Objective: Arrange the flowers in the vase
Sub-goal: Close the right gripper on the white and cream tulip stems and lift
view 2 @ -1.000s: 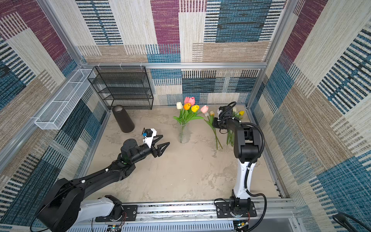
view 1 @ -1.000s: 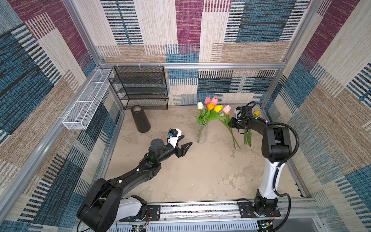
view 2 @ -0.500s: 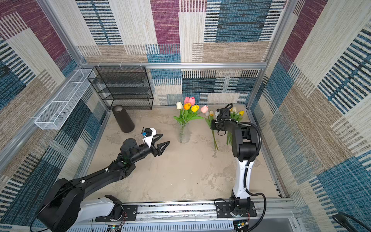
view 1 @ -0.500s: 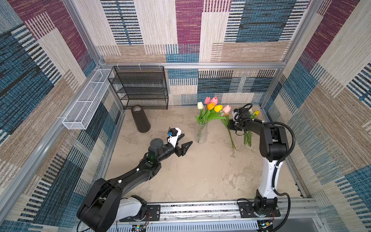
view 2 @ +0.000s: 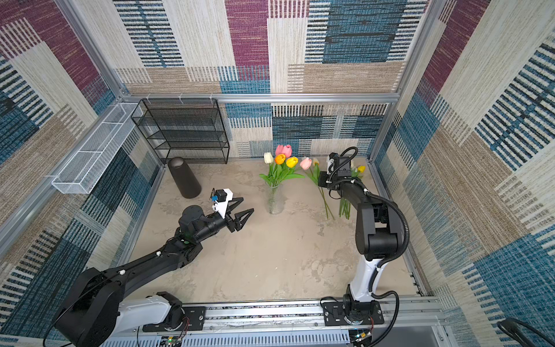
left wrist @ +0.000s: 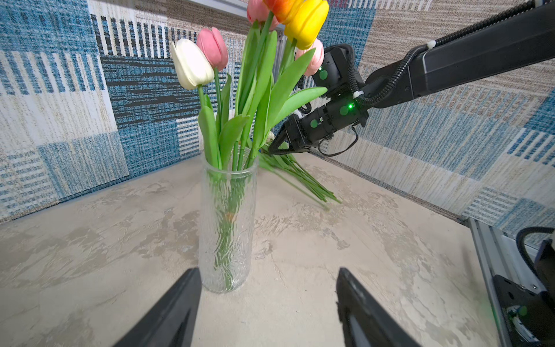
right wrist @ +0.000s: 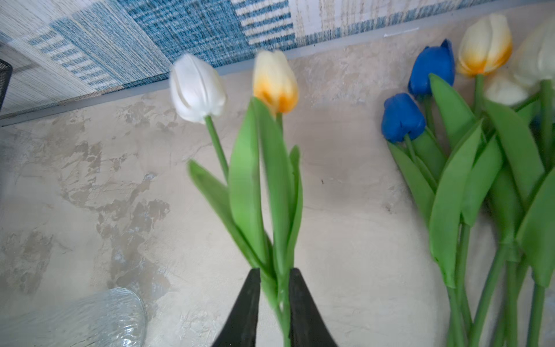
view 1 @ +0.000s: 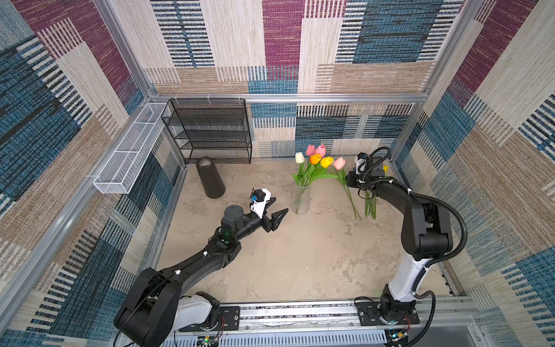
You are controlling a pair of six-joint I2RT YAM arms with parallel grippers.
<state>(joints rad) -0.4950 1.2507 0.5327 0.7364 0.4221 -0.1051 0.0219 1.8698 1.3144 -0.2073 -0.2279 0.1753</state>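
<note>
Both top views: the vase [view 1: 301,200] stands mid-tabletop [view 1: 300,258] with flowers [view 1: 314,159] already in it, and there's wide bare room nearer the rail. The left claw [view 1: 280,205] hovers just left of the vase, spread wide, empty.

Left wrist: the right claw [left wrist: 274,148] dips behind the vase toward stems at the far right, close to the wall.

Right wrist: a narrow pinch on two tulips [right wrist: 274,180], white and cream-orange. A loose bunch [right wrist: 450,195] lies beside them, heads nearly at the far wall's edge.
</note>
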